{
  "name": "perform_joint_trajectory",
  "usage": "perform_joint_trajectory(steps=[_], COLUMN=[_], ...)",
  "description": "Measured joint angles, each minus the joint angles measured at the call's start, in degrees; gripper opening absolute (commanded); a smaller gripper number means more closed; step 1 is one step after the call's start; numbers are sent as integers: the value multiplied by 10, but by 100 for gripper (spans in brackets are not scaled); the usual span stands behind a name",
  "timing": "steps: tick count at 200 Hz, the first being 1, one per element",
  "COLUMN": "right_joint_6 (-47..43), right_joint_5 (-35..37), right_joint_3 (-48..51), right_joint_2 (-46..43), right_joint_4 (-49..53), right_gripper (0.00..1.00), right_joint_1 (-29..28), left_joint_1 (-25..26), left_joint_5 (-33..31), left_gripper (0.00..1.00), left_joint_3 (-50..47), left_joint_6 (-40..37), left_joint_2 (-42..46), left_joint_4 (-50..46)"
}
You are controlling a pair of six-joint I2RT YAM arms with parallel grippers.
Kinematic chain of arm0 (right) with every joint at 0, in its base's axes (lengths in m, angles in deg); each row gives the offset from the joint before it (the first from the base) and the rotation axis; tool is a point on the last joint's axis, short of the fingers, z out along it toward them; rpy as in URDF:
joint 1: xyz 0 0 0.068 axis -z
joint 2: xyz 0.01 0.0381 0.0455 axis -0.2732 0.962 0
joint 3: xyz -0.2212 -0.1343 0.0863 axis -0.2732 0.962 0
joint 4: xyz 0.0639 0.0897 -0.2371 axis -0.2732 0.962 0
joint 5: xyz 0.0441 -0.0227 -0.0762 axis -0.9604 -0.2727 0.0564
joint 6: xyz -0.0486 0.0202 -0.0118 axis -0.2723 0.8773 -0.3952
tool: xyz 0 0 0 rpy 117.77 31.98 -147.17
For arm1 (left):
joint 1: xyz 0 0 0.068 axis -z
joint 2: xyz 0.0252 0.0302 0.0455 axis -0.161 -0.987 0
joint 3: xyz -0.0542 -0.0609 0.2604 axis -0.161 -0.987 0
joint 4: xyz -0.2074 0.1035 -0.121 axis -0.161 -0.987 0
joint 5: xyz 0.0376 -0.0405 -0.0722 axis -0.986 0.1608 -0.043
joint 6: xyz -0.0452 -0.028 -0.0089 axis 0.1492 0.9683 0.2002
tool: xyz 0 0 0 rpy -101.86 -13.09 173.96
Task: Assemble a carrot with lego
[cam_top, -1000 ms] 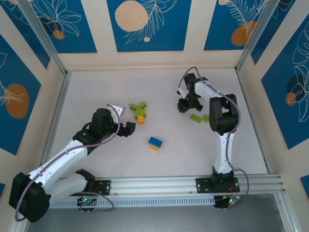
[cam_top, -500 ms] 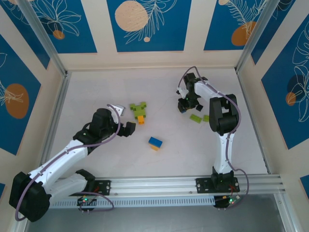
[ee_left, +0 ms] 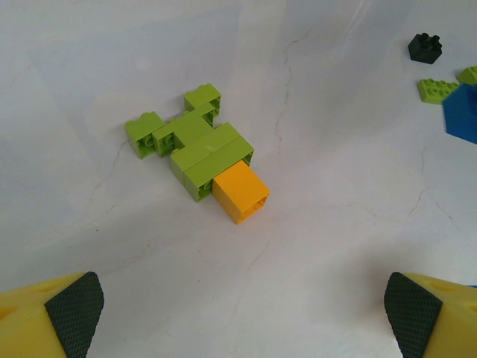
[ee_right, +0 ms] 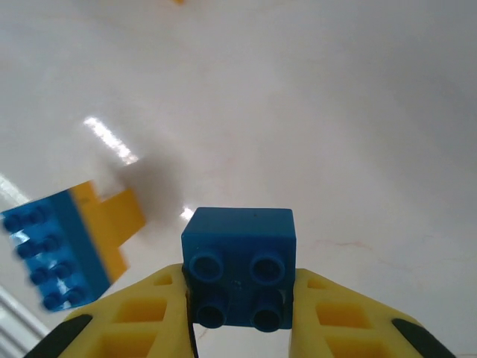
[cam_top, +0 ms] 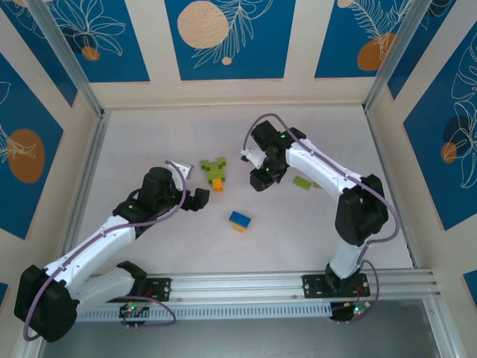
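1. Left arm. In the top view the left gripper [cam_top: 197,200] sits left of centre, well above the table [cam_top: 141,134]. In the left wrist view its two black pads [ee_left: 73,304] stand at the opposite lower corners of the frame. The jaws are spread wide with nothing between them.

2. Right arm. In the top view the right gripper [cam_top: 259,180] is just right of centre. In the right wrist view the yellow fingers [ee_right: 153,313] are closed on a blue brick [ee_right: 238,237], a two-by-two piece with its studs facing the camera. The brick is clear of the table surface.

3. Partial carrot. The green-and-orange assembly [cam_top: 215,173] lies between the two grippers, slightly above centre, touching neither. In the left wrist view several lime green bricks are joined in a branching cluster [ee_left: 190,145]. One orange brick [ee_left: 240,194] is attached at the cluster's lower right end.

4. Loose parts.
- A blue-and-orange stack [cam_top: 239,221] lies below centre in the top view, apart from the assembly. In the right wrist view it appears at the left edge [ee_right: 63,250].
- A lime plate [cam_top: 302,182] lies on the table beside the right arm.
- In the left wrist view a small black brick [ee_left: 425,47] rests at the upper right, just above a lime piece.
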Motion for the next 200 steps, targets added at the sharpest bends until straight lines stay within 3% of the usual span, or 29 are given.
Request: perform_joint_trajectory(steps=[53,121,200], right_joint_6=[9,53,93], right_joint_5=[-2,11,14], right_joint_3=[0,0,35], right_joint_2=[-13,2,2], right_joint_4=[45,53,34], right_gripper=[29,29,28], right_joint_1=[-83,-147,-170], left_joint_1=[0,0,0], left_joint_5=[0,0,0], left_gripper=[99,99,99], left_joint_3=[0,0,0], left_joint_6=[0,0,0], left_joint_2=[0,-4,-4], left_joint_4=[0,0,0])
